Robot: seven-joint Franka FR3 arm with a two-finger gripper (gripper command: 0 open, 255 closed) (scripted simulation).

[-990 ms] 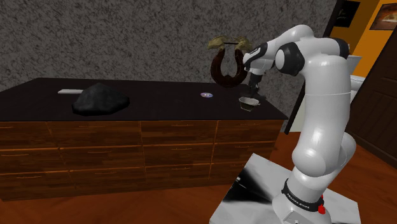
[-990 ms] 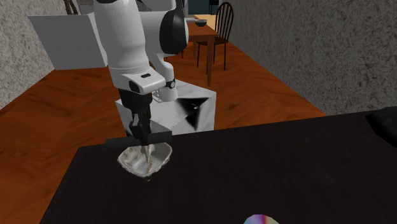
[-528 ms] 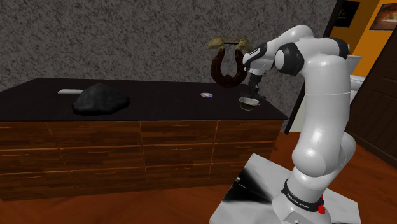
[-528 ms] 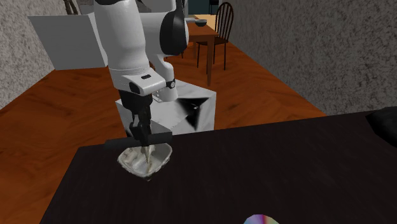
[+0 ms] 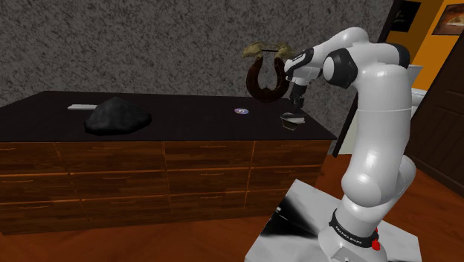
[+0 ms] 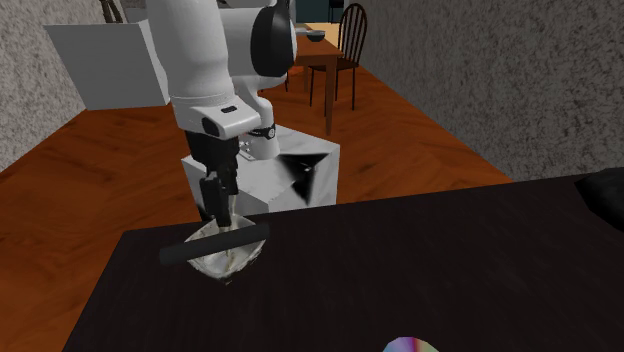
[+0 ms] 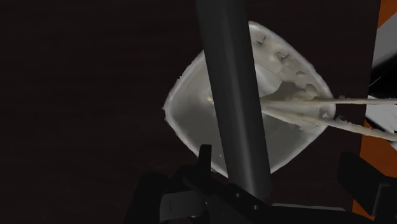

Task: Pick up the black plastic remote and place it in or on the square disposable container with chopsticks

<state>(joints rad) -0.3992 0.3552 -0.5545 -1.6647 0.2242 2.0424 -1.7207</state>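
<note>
Two black fingers are standing apart in the wrist view, so we are reading the jaws as spread and pinching nothing. Straight beneath them the dark remote is lying across the whitish square container. At the middle left of the second exterior view we are seeing a gap between the remote and the fingertips. Its long axis is running there from lower left to upper right. The left end is sticking out past the container's rim over the dark bench, and the right end is reaching the rim on the other side. In the wrist view the same bar is passing between the two fingers, closer to one than the other, and crossing the pale chopsticks roughly at a right angle. So the relation we are weighing is this: the remote is lying directly below the open jaws and is resting on the container, not in their grip. We are judging that a straight lift away is all that is remaining.

Against half a second ago, the jaws are sitting higher, the white arm drawn up with them. Then they were down at the remote, which was level; now it is slanting, its left end dipping. We are judging that overhang to be the one risk, since the remote could slide off.
</note>
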